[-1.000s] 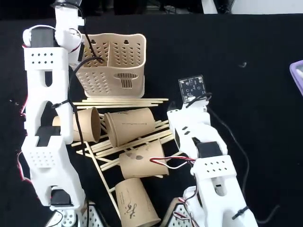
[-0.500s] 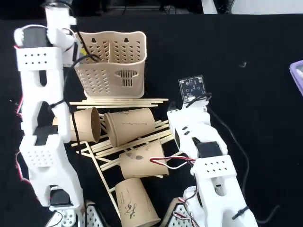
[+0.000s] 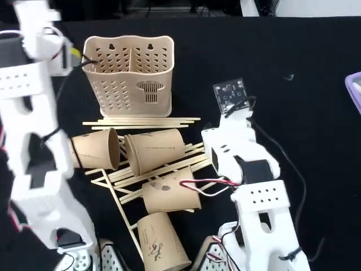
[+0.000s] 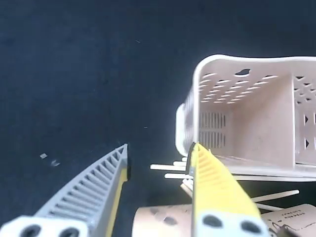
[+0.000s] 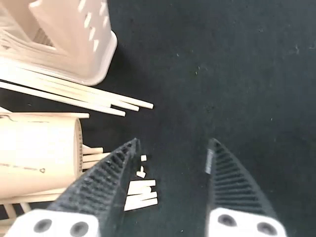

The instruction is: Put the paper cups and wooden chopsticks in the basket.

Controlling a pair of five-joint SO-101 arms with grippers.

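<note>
Small dark print and scribbled marks along the sides of the paper cups [image 3: 155, 149], too small to make out. No other legible lettering, numbers or signs.

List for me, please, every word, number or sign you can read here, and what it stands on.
No text can be quoted.
Middle brown paper cup: one thin line of dark print, too small to read.
Nearest brown paper cup: dark squiggle, not legible.
Beige perforated plastic basket: no print.
</note>
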